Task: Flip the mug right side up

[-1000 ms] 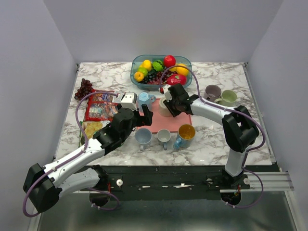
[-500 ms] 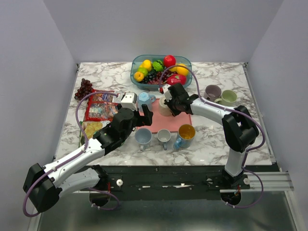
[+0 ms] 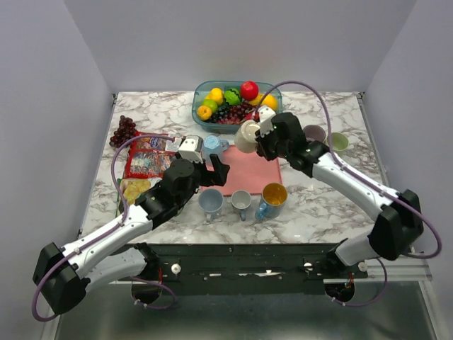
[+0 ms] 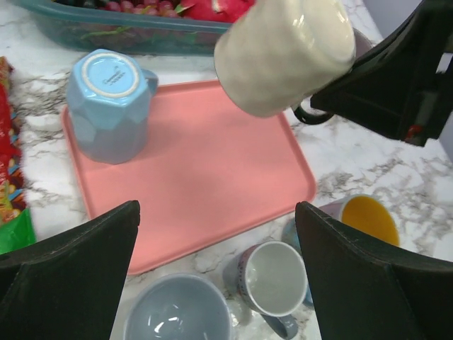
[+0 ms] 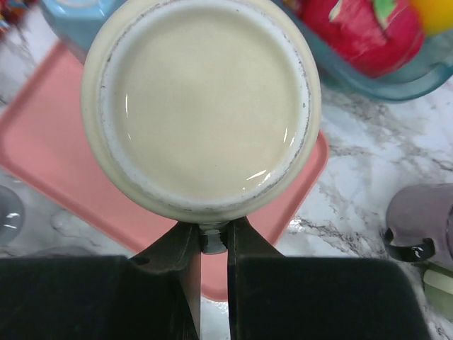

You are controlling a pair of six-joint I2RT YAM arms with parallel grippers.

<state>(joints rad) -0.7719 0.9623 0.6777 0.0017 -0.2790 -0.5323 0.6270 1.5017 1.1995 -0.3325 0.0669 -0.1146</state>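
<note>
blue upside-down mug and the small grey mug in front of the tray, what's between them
From blue mug to grey mug: bare pink tray, then a sliver of marble table, left wrist view.

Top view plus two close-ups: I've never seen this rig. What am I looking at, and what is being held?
Two robot arms are bolted at the near edge of the table. The top view looks down from above and behind them. Each close-up comes from a camera on one arm's wrist, with its own pincer fingers at the bottom. The right pincer is shut on a cream mug, holding it in the air above a pink tray with its bottom tilted upward. The left pincer hangs open near the tray, empty. A blue mug stands upside down on the tray. Three mugs stand upright in front of it, and two more mugs stand to the right. Farther back is a fruit bowl, and to the left are grapes and snack packets.
</note>
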